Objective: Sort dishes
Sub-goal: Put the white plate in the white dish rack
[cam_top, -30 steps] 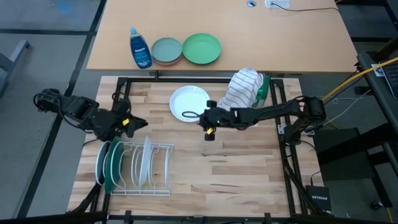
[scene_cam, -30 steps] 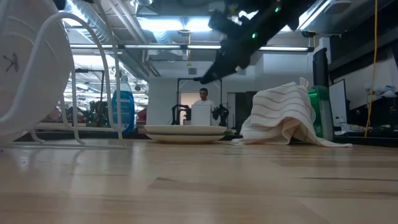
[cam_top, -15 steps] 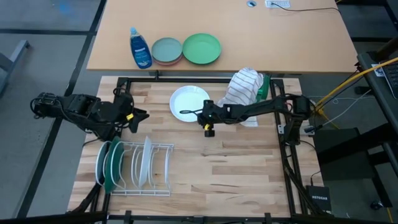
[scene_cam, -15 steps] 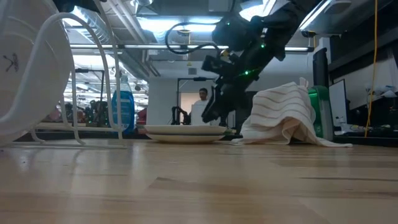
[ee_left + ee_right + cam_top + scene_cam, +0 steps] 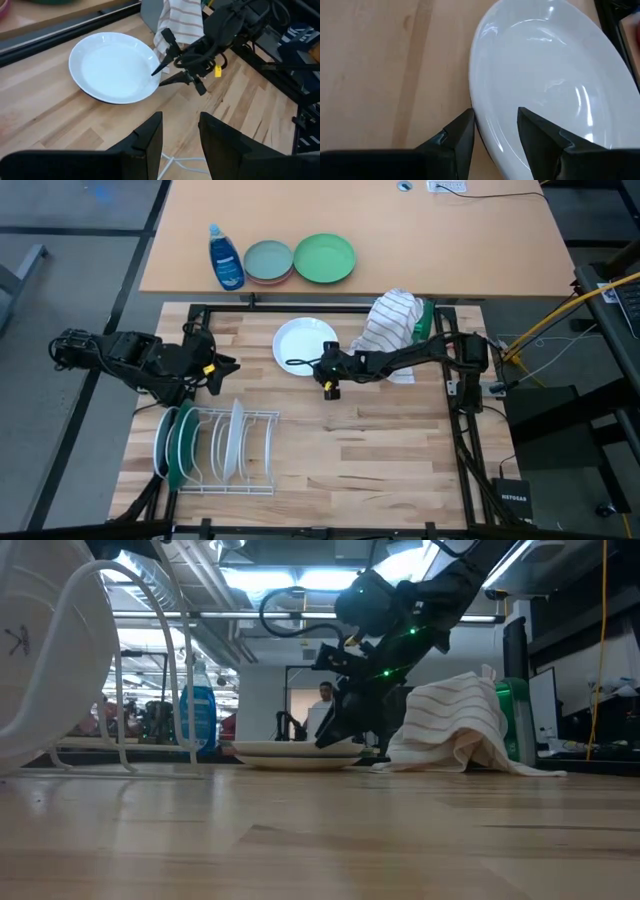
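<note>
Two arms at wood table [image 5: 380, 450].

Right gripper [image 5: 324, 366]: low over table, at near-right rim of white plate [image 5: 305, 345]. Jaws spread, one finger above rim, one below/outside it, per right wrist view [image 5: 550, 45] and left wrist view [image 5: 167, 72]. Not closed on it. Low view: gripper [image 5: 335, 735] down at plate level, plate [image 5: 295, 753] flat on table.

Left gripper [image 5: 218, 370]: left side of table, just above rack, well apart from plate. Jaws spread, nothing between, seen in left wrist view [image 5: 180, 137].

Rack [image 5: 225, 450]: wire, front-left of table. Holds upright, from left: white plate [image 5: 161, 445], green plate [image 5: 183, 448], further right another white plate [image 5: 237, 438]. Slots between are bare wire.

Towel [image 5: 385, 322]: striped, white, bunched at back-right of table, just right of flat plate; green item [image 5: 424, 320] partly under it, can't tell what.

Back table [image 5: 450, 240], tan, beyond work table: soap bottle [image 5: 225, 258], blue; beside it grey-blue plate [image 5: 267, 259] on a pink one; light green plate [image 5: 324, 257] touching/overlapping its right edge.

Low view, far bkgd: person [image 5: 325, 700] standing in room, small.
</note>
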Robot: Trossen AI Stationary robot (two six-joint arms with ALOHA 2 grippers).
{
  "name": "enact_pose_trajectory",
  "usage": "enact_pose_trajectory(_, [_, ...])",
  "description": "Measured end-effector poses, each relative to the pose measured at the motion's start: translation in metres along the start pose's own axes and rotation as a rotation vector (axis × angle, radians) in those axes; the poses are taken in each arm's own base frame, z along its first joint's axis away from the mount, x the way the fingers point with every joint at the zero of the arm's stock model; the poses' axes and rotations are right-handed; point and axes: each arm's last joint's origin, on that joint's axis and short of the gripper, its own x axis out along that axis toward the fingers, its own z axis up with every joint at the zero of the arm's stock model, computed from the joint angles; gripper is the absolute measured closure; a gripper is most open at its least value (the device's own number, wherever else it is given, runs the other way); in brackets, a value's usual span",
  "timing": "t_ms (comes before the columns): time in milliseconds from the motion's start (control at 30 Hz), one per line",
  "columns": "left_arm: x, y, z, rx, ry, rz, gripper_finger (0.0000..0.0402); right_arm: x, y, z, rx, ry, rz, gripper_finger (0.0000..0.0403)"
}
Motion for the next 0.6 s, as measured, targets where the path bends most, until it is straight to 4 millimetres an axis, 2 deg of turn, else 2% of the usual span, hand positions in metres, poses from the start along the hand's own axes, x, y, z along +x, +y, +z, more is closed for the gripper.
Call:
enact_pose_trajectory(433, [0.000,0.000,0.000,0.005,0.004,0.004,0.0284,0.002,-0.005,-0.004,0.008,0.022,-0.029,0.0249])
enact_pose_trajectory(600, [0.000,0.000,0.000,0.005,0.004,0.004,0.0284,0.013,-0.001,-0.010,0.003,0.038,-0.025,0.0249])
